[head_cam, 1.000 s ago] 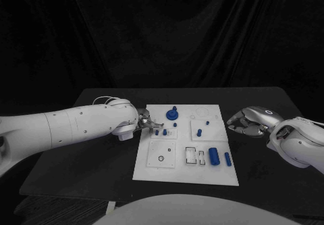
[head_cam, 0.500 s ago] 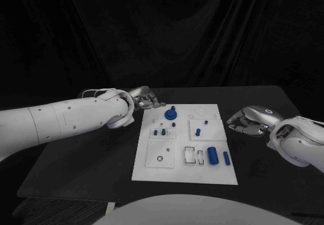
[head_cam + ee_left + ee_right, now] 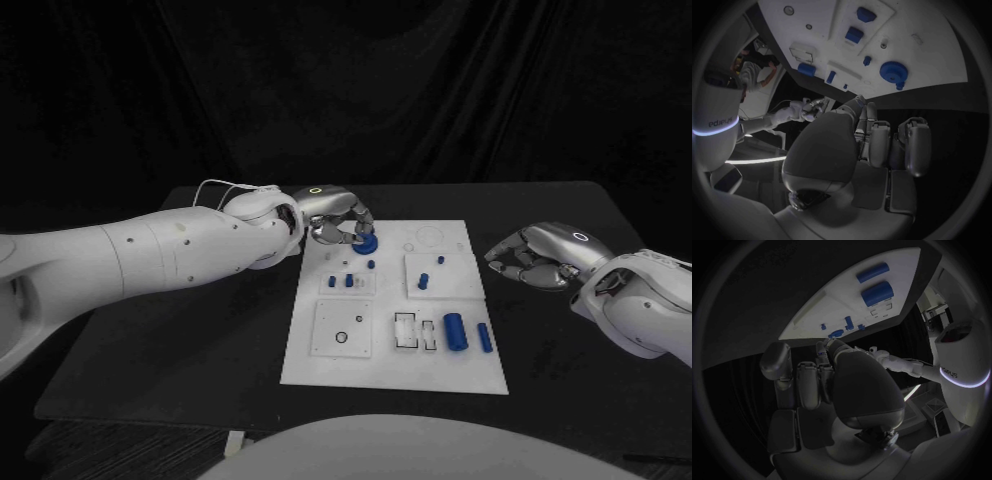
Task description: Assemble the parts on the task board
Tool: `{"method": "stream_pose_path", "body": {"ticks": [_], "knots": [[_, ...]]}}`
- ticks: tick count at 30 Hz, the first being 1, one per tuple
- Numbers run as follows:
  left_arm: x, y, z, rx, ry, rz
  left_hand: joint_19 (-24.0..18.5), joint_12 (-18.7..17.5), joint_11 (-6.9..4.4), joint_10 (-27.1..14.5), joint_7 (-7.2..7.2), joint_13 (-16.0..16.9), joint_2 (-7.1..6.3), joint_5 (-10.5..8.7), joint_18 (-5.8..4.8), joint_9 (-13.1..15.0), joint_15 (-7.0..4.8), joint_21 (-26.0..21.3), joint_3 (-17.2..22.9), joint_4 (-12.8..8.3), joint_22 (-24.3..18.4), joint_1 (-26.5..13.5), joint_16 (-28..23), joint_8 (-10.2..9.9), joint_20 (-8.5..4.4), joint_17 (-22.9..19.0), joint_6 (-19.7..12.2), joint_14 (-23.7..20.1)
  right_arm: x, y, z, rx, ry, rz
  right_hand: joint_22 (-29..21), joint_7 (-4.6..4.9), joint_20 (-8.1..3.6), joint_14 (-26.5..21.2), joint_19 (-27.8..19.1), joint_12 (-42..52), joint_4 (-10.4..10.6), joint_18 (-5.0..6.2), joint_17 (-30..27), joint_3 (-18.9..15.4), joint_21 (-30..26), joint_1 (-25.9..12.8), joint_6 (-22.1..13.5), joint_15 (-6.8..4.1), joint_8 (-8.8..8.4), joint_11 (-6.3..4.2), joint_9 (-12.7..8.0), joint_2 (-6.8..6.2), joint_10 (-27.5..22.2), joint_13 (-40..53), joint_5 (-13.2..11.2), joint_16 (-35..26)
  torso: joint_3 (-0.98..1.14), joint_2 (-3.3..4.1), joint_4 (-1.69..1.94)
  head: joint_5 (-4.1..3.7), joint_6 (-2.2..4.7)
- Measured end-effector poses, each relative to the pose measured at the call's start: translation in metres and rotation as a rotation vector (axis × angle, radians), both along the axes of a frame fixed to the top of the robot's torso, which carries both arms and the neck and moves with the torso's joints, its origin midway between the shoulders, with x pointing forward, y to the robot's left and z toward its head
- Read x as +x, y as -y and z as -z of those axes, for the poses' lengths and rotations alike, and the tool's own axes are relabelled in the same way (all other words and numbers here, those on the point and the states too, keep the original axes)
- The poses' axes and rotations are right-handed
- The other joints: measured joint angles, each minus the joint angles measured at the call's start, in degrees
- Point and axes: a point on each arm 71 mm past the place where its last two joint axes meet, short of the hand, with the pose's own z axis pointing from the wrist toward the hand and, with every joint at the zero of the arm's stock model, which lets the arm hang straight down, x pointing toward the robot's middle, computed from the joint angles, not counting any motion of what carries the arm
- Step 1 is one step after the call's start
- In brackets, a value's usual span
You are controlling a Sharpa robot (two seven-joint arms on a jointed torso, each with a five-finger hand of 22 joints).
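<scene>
The white task board (image 3: pixel 361 350) lies in the middle of the black table. A round blue part with a knob (image 3: pixel 365 241) stands near its far left corner. My left hand (image 3: pixel 335 222) hovers right beside that part, fingers pointing down at it and holding nothing. In the left wrist view the round part (image 3: pixel 893 71) sits a little beyond my fingertips (image 3: pixel 861 101), with a gap between. Small blue pegs (image 3: pixel 340 281) stand nearer on the board. My right hand (image 3: pixel 531 258) rests off the board's right edge, fingers curled in on nothing.
A thick blue cylinder (image 3: pixel 456 331) and a thinner blue bar (image 3: pixel 485 338) lie at the board's near right, also seen as cylinder (image 3: pixel 877 292) and bar (image 3: pixel 872 272). Another small blue peg (image 3: pixel 424 282) stands mid-right. Bare black table (image 3: pixel 188 340) surrounds the board.
My left hand has moved away from the small pegs and swung to the far left corner of the board, ending at the round blue part. The right hand has stayed put.
</scene>
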Motion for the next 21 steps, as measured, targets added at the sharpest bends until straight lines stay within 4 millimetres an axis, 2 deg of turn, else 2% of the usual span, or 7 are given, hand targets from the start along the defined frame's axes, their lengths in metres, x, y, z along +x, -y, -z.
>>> {"method": "stream_pose_path", "body": {"ticks": [3, 6, 9, 12, 16, 19, 21], "knots": [[-0.001, 0.009, 0.006, 0.045, 0.035, 0.06, 0.0, -3.03, 0.05, -1.7, -0.09, -2.24, -0.87, -0.05, 0.0, -2.66, 0.0, 0.08, 1.39, -0.16, 0.0, -0.87, -0.47, -1.94, 0.0, 0.0, 0.08, 0.0, 0.0, 0.0, -0.001, 0.005, 0.009, -0.006, 0.0, 0.0, 0.0, 0.0, 0.0, 0.01, 0.0, 0.0, 0.0, 0.0, 0.0, 0.0, 0.0, 0.0, 0.0, 0.0, 0.0, 0.0, 0.0, 0.0, 0.0, 0.0, -0.07, 0.16, 0.0, 0.18, 0.0], [0.0, 0.014, 0.012, 0.084, 0.057, 0.095, 0.0, -6.65, 0.54, -2.36, 0.17, -5.31, -2.19, -0.05, 0.0, -6.89, 0.03, 0.08, 3.03, -0.43, 0.0, -1.59, -0.9, -3.63, 0.0, 0.0, -2.06, -0.03, -0.001, 0.0, -0.001, 0.009, 0.014, -0.011, 0.0, 0.0, 0.0, 0.0, 0.0, 0.01, 0.0, 0.0, 0.0, 0.0, 0.0, 0.0, 0.0, 0.0, 0.0, 0.0, 0.0, 0.0, 0.0, 0.0, 0.0, 0.0, -0.1, 0.29, -0.02, 0.29, 0.0], [0.001, 0.016, 0.017, 0.115, 0.067, 0.114, -0.62, -11.76, 0.63, -2.68, 0.65, -10.35, -3.72, 0.39, 0.0, -14.45, 0.3, -1.04, 5.22, -1.16, -0.01, -2.82, -1.99, -3.67, 0.08, -1.14, -3.98, -1.37, -0.001, -0.001, -0.002, 0.011, 0.016, -0.015, 0.0, 0.0, 0.0, 0.0, 0.0, 0.06, -0.16, 0.0, 0.0, 0.16, 0.0, 0.0, 0.0, 0.0, 0.0, 0.0, 0.0, 0.0, 0.0, 0.0, 0.0, 0.0, -0.11, 0.36, -0.03, 0.31, 0.0], [0.002, 0.019, 0.021, 0.138, 0.068, 0.127, -2.91, -15.89, 0.84, -2.88, 0.63, -14.86, -4.17, 0.97, 0.51, -21.46, 0.0, -3.94, 6.73, -3.25, -0.01, -3.27, -2.24, -3.67, -0.02, -2.66, -5.37, -1.67, -0.001, 0.0, -0.002, 0.011, 0.017, -0.016, 0.0, 0.0, 0.0, 0.0, 0.0, 0.06, -0.16, 0.0, 0.0, 0.16, -0.34, 0.0, 0.0, 0.0, 0.0, 0.0, -0.01, 0.0, 0.0, 0.0, 0.0, -0.41, -0.11, 0.41, -0.03, 0.23, 0.0], [0.003, 0.023, 0.024, 0.161, 0.064, 0.136, -2.91, -17.56, 0.84, -2.88, 0.48, -16.79, -4.17, 0.97, 0.49, -24.48, 0.0, -4.13, 7.11, -4.51, -0.01, -3.27, -2.01, -3.67, -0.01, -2.96, -5.23, -1.66, -0.001, 0.0, -0.002, 0.011, 0.017, -0.016, -0.01, 0.0, 0.0, 0.0, 0.0, 0.07, -0.16, 0.0, 0.0, 0.16, -0.34, 0.0, 0.0, 0.0, 0.0, 0.0, -0.01, 0.0, 0.0, 0.0, 0.23, -0.45, -0.1, 0.44, -0.03, 0.1, 0.0], [0.003, 0.026, 0.027, 0.174, 0.063, 0.143, -2.91, -18.06, 0.51, -2.56, -0.4, -17.71, -3.91, 0.61, 0.48, -25.71, -0.22, -4.5, 7.05, -4.91, -0.01, -3.99, -2.01, -3.67, -0.01, -3.27, -4.34, -1.89, -0.001, -0.001, -0.001, 0.01, 0.015, -0.016, -0.01, 0.0, 0.0, 0.0, 0.0, 0.06, -0.16, 0.0, 0.0, 0.16, -0.63, 0.0, 0.0, 0.0, 0.0, 0.0, -0.01, 0.0, 0.0, 0.0, 0.23, -0.78, -0.07, 0.44, -0.03, 0.2, 0.0], [0.003, 0.027, 0.029, 0.182, 0.066, 0.148, -2.94, -18.06, 0.19, -2.16, -0.6, -17.98, -3.96, -0.33, 0.48, -26.41, -0.33, -4.74, 6.78, -5.18, -0.01, -4.69, -2.01, -3.67, -0.05, -3.52, -4.14, -2.0, -0.001, -0.001, -0.001, 0.009, 0.014, -0.016, -0.01, 0.0, 0.0, 0.0, 0.0, -0.16, -0.16, 0.0, 0.0, 0.16, -0.95, 0.0, 0.0, 0.0, 0.0, 0.0, -0.01, 0.0, 0.0, 0.0, 0.23, -1.11, -0.06, 0.42, -0.03, 0.27, 0.0]]}}
